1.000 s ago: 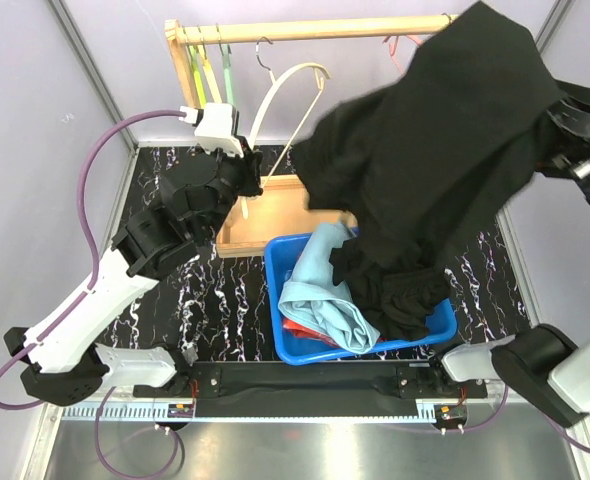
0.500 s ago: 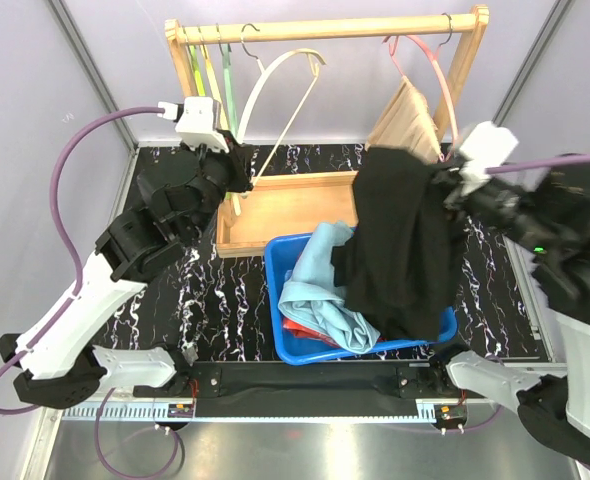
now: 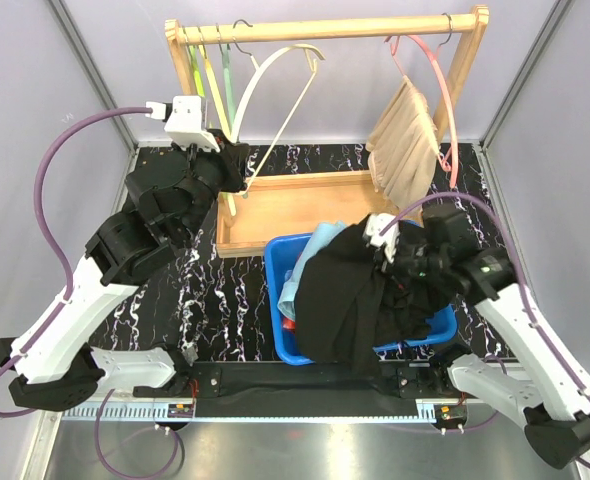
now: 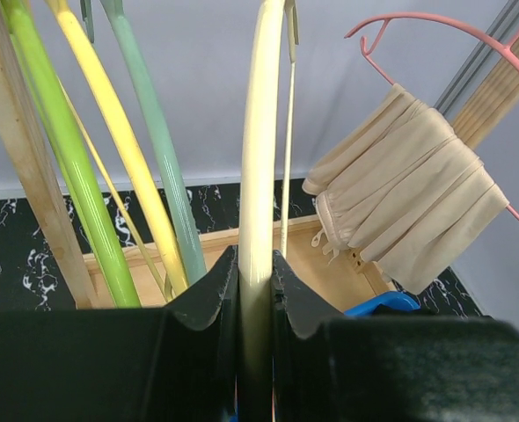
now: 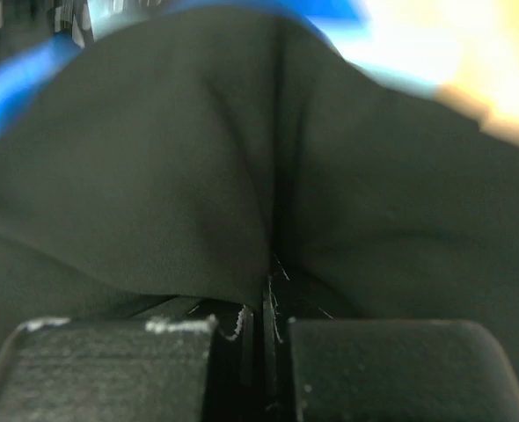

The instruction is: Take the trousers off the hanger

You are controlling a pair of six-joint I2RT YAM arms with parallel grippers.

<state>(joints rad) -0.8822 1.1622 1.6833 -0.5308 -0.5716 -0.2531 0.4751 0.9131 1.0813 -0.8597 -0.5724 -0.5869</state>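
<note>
Right gripper (image 5: 264, 327) pinched tight on black trousers (image 3: 340, 305); cloth hangs below it, draped over near rim of blue bin (image 3: 273, 285). Left gripper (image 4: 256, 280) clamped on cream hanger (image 4: 259, 132), left of centre on rack (image 3: 325, 28). Top view alone gives me bin contents: one light blue pair (image 3: 310, 258), red scrap (image 3: 289, 323) beneath. Left wrist view shows beige pair (image 4: 409, 207) folded over pink hanger (image 4: 413, 14), far right. Hangers I count: five. Black mass: cannot tell one pair or two.
</note>
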